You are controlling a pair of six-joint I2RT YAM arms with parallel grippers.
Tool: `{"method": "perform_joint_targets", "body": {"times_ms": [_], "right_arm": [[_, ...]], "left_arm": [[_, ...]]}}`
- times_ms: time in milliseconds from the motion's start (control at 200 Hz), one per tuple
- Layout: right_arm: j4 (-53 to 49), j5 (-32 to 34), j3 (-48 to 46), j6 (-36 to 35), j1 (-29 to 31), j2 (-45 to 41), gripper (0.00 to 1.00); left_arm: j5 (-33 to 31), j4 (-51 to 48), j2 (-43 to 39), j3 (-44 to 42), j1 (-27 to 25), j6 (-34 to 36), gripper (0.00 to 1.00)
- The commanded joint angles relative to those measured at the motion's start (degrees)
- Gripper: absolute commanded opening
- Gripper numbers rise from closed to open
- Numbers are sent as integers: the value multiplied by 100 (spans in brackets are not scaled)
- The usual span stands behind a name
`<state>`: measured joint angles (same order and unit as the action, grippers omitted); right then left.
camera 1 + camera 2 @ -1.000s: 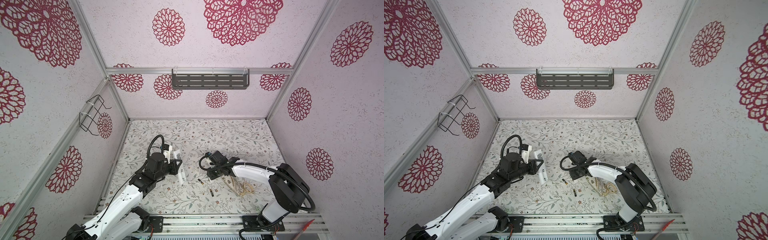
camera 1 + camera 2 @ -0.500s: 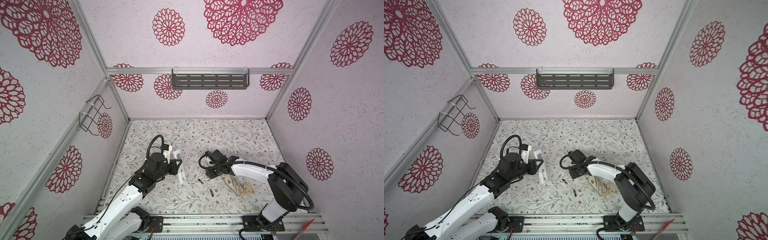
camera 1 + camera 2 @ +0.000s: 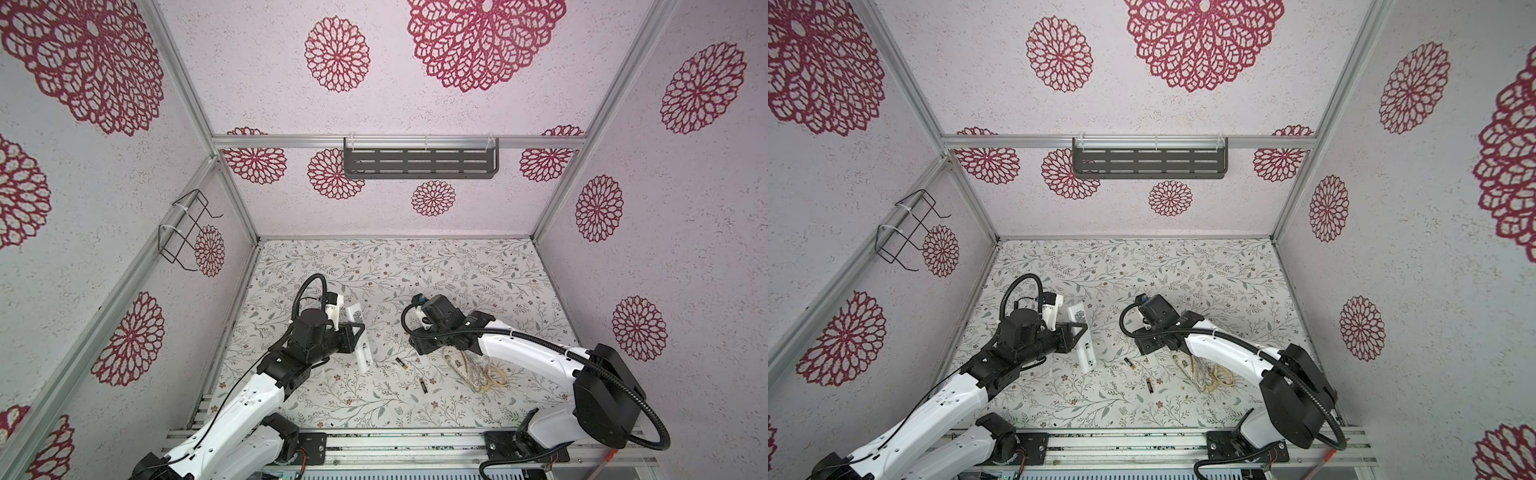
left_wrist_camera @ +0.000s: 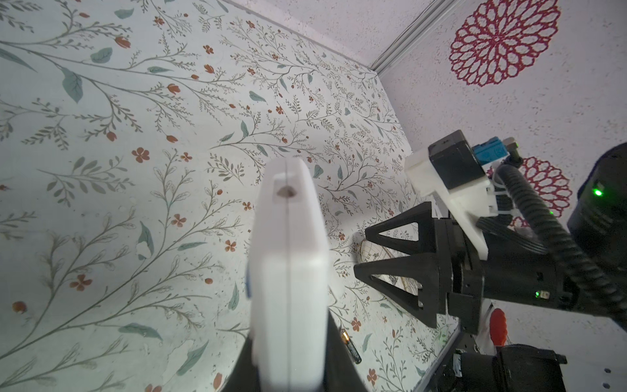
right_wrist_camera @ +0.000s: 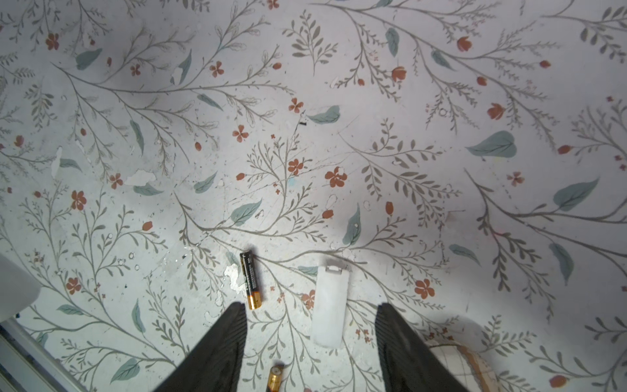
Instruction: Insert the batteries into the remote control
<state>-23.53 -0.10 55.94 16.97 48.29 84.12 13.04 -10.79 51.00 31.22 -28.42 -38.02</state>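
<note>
Scene: two robot arms work over a floral-print table point(image 3: 457, 282), with a battery change under way.
Remote control: the white remote control point(image 3: 363, 356) is on the left side of the table, tilted, with its open battery bay up in both top views. Whether its lower end touches the surface cannot be told.
Left gripper: the left gripper point(image 3: 356, 332) is clamped across the remote's middle, its flat faces pinched between the fingers.
Right gripper: the right gripper point(image 5: 309, 307) hangs low with fingers spread and nothing between them. A small white cover point(image 5: 329, 305) lies flat on the table beneath the gap.
Batteries: both batteries point(image 3: 401, 364) lie loose on the table between the arms, apart from each other. One is just beside the cover, and neither is in the remote.
Bystander: a beige pouch point(image 3: 478, 372) with pale cords sits just beside the right gripper.
Handling: the batteries look light, rigid, smooth and round, so they are likely to roll or squirt out of a loose pinch.
Hold: grip across the black barrel at mid-length, fingers square to its axis, leaving the gold end clear for seating.
</note>
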Motion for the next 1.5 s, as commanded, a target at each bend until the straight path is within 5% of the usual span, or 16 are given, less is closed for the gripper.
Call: {"method": "perform_joint_targets", "body": {"times_ms": [0,325,811,1496], "right_arm": [[-198,47,246,-110,237,160,63],[3,-295,449,-233,523,791,51],[-537,-19,-576,972,841,-174,46],[-961,203,-315,1099,999,582,36]], "left_arm": [[197,370,-146,-188,78,-348,0],[375,270,-389,-361,378,-458,0],[617,595,-258,-523,567,-430,0],[770,956,-240,-658,573,-349,0]]}}
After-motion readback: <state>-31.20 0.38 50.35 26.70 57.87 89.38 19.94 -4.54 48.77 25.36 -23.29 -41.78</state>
